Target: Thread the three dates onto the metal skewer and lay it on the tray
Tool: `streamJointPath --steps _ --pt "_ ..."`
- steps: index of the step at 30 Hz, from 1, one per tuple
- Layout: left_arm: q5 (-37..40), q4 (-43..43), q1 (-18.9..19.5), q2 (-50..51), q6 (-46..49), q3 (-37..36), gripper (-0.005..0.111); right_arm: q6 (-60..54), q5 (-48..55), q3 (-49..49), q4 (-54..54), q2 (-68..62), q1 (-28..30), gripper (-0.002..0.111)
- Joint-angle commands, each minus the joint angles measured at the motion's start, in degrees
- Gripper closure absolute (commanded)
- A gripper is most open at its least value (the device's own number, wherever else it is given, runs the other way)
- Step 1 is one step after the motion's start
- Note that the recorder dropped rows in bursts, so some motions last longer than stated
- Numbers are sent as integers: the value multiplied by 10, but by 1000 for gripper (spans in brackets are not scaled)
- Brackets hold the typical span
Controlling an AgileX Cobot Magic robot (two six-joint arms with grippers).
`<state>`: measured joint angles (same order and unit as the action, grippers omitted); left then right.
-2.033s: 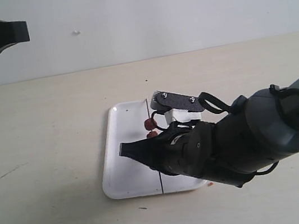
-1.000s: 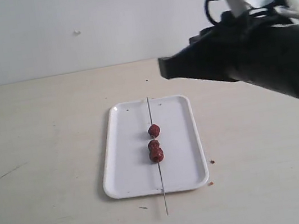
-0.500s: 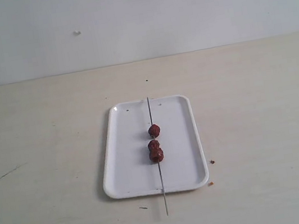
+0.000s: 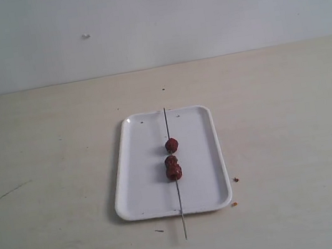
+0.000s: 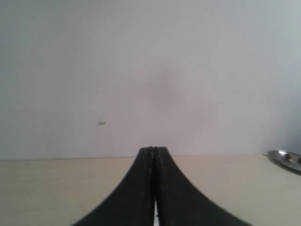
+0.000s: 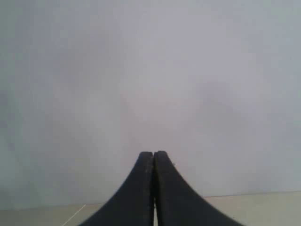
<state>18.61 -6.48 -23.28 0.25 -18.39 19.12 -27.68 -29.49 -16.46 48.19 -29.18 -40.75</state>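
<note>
The white tray (image 4: 144,185) lies in the middle of the table in the exterior view. The thin metal skewer (image 4: 166,121) rests lengthwise across it, its near end sticking out past the tray's front rim. The three dates sit threaded on the skewer: one (image 4: 171,145) apart, two (image 4: 173,169) touching each other just in front of it. Neither arm shows in the exterior view. My left gripper (image 5: 154,149) is shut with nothing in it, facing the wall. My right gripper (image 6: 153,153) is shut and empty too.
The light wooden table (image 4: 48,181) carries small crumbs (image 4: 235,180) beside the tray's front right corner. A pale wall (image 4: 149,19) rises behind. A shiny metal dish (image 5: 285,158) shows at the table's edge in the left wrist view.
The right arm, over the tray two seconds ago, rose, drew off to the right and left the exterior view. The left arm at the top left left it too. Skewer and dates lie still.
</note>
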Motion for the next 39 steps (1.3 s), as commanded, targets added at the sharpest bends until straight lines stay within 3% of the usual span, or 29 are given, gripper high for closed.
streamJointPath --steps 1,4,8,14,32,35,38,39 --pt "17 -6 119 -2 21 -31 107 0 2 2 -3 3 -2 108" --pt "18 -22 195 -2 21 -70 107 0 2 2 -3 3 -2 108" --pt "5 -56 239 -2 21 -129 107 0 2 2 -3 3 -2 108" --pt "34 -54 242 -2 16 -191 107 0 2 2 -2 3 -2 108" --pt "25 -54 242 -2 16 -191 107 0 2 2 -3 3 -2 108" --pt "25 -54 242 -2 16 -191 107 -61 -8 2 -6 5 0 108" --pt "25 -54 242 -2 16 -191 107 -156 77 2 -4 31 70 108" --pt "25 -54 242 -2 16 -191 107 -180 121 2 -4 48 125 108"
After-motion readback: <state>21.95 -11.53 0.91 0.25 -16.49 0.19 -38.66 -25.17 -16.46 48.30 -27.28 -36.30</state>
